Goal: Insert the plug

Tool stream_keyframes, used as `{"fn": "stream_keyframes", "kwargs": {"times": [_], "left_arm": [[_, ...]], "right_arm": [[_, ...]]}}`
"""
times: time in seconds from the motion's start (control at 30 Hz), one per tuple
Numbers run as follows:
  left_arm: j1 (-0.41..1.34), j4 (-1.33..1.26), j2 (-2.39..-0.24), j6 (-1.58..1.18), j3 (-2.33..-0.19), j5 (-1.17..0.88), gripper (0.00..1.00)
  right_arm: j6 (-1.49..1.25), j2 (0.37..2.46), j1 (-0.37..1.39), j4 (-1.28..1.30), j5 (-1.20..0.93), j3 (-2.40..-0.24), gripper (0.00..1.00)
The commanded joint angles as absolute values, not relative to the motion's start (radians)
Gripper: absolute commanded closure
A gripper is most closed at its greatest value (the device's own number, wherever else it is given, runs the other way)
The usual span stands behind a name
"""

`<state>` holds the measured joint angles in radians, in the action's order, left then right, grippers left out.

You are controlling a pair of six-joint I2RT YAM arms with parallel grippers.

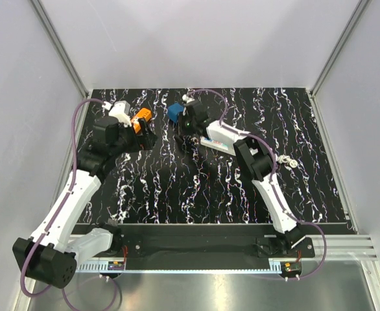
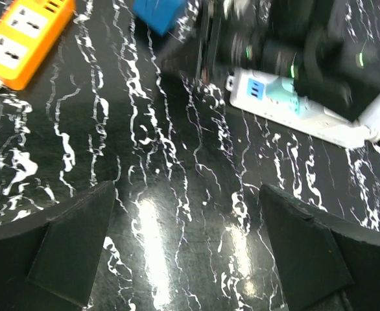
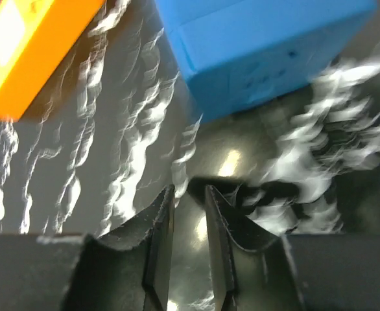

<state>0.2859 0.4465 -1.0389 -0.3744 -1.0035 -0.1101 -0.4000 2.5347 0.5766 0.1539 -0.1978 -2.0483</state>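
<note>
Plug: none is seen seated in a socket. The blue cube (image 1: 175, 113) is taken to be the plug body (a judgement; its pins are not visible). It lies by the far edge of the surface (image 1: 177, 194), about midway along.

Sockets: an orange strip (image 1: 141, 120) lies toward the far left corner, and a white strip (image 1: 217, 138) just right of the cube.

Right gripper (image 3: 189, 220): it is held low, on the near side of the cube and apart from it. The jaws are drawn nearly together. A narrow gap is left, bare surface is seen through it, and nothing is gripped. The wrist picture is blurred.

Left gripper (image 2: 190, 240): the jaws are spread fully. It hangs over bare surface near the orange strip, and nothing is held.

Handling (estimated):
- The cube is judged light, rigid, hard plastic with smooth faces.
- Slipping or twisting is likely if it is pinched at a corner.
- Two opposite flat sides are to be taken, low and square, with the pin face left free.
- The right jaws are judged too narrow for the cube as they stand, so widening is needed first.
- Pins are to be lined up before pressing, since a light strip may slide under the push.
- The free arm could be used to steady the strip.
</note>
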Motion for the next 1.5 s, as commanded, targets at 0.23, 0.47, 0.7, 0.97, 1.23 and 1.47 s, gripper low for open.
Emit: {"fn": "stream_keyframes", "kwargs": {"times": [0.23,0.47,0.7,0.97,1.23,1.47], "left_arm": [[0.281,0.417,-1.025,-0.362,-1.008,-0.005,0.01],[0.278,0.419,-0.977,-0.351,-1.002,0.06,0.01],[0.278,0.405,-0.976,-0.376,-0.996,0.015,0.01],[0.281,0.399,-0.977,-0.383,-0.992,-0.021,0.01],[0.278,0.396,-0.982,-0.387,-0.993,-0.034,0.01],[0.264,0.391,-0.991,-0.391,-0.992,-0.048,0.01]], "right_arm": [[-0.413,2.028,0.658,-0.118,-0.045,-1.499,0.44],[-0.131,2.169,0.657,-0.091,-0.052,-1.667,0.07],[0.055,2.413,0.657,-0.046,0.023,-1.995,0.04],[0.149,2.629,0.63,0.057,0.103,-2.307,0.03],[0.219,2.727,0.607,0.121,0.011,-2.462,0.03],[0.167,2.737,0.565,0.126,-0.234,-2.499,0.12]]}}
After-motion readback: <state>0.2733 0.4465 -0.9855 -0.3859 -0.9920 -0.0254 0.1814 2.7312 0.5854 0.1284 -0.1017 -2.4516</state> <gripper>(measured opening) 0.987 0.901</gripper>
